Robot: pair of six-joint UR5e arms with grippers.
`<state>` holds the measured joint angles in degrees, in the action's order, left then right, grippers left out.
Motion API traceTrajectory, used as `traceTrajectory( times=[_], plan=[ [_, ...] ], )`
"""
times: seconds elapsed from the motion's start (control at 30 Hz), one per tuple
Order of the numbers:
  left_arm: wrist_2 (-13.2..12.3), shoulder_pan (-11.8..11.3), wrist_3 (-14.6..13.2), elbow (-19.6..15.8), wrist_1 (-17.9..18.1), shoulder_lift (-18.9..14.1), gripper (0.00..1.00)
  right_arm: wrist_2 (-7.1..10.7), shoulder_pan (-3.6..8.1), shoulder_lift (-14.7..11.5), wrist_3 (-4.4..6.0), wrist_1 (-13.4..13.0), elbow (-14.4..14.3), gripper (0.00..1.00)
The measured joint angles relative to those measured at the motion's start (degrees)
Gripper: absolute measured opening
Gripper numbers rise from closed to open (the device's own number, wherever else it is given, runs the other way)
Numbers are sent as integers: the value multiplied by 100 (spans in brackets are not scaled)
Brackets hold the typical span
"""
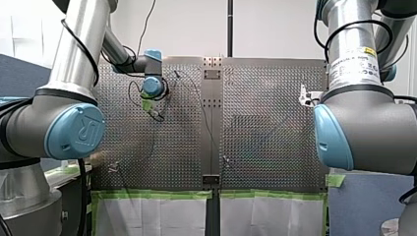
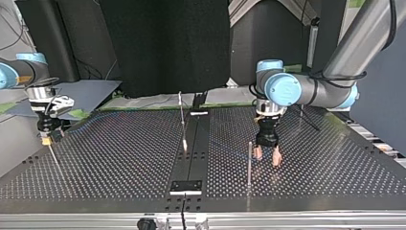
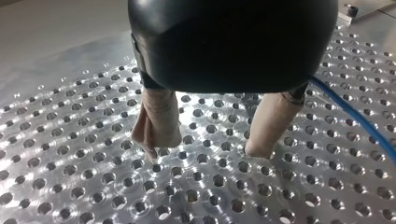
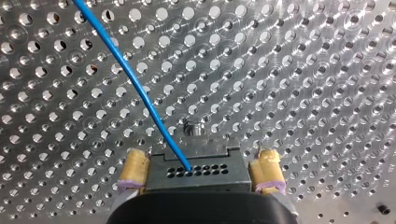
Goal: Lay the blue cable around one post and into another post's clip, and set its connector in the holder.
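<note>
The blue cable [image 4: 132, 80] in the right wrist view runs out of a dark connector [image 4: 196, 173] and away ahead of my right gripper [image 4: 200, 164], slanting off to one side over the perforated tabletop [image 4: 317, 93]. The connector sits between that gripper's two yellow pads [image 4: 133, 167], which press against its two sides. A small round fitting [image 4: 194, 128] stands on the tabletop just ahead of the connector.

In the left wrist view, my left gripper [image 3: 205, 150] is spread wide, with only tabletop holes in the gap. Its beige-padded fingers [image 3: 156, 123] point down at the tabletop, tips very near or touching it; I cannot tell which. The cable passes just outside one finger and is not held.

In the top view, my left gripper hangs low over the tabletop, fingers apart, with a thin upright post [image 2: 249, 163] just beside it. A second post [image 2: 182, 120] stands farther off, towards my right gripper, which is well apart near the tabletop's far side edge. The cable shows here only as a faint bluish line.

In the front view, my left arm's blue joint cap [image 1: 74, 131] carries the "UR" logo. My right arm bears a white label [image 1: 355, 66] with a yellow sticker; its print is too small to read.
</note>
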<state>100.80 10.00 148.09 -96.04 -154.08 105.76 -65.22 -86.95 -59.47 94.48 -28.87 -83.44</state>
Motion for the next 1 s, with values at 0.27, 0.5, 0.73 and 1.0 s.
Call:
traceTrajectory(
  times=[0.27,0.5,0.73,1.0],
  plan=[
    [166,-8,140,0,-107,-2,100,1,-10,0,1,1,-1,100],
    [49,23,388,0,-147,-13,100,7,-16,0,-6,10,0,100],
    [-74,40,549,0,-202,-65,100,7,-19,0,-14,11,1,100],
    [-76,65,488,0,-564,-205,100,7,-20,0,-16,13,0,100]
  ],
)
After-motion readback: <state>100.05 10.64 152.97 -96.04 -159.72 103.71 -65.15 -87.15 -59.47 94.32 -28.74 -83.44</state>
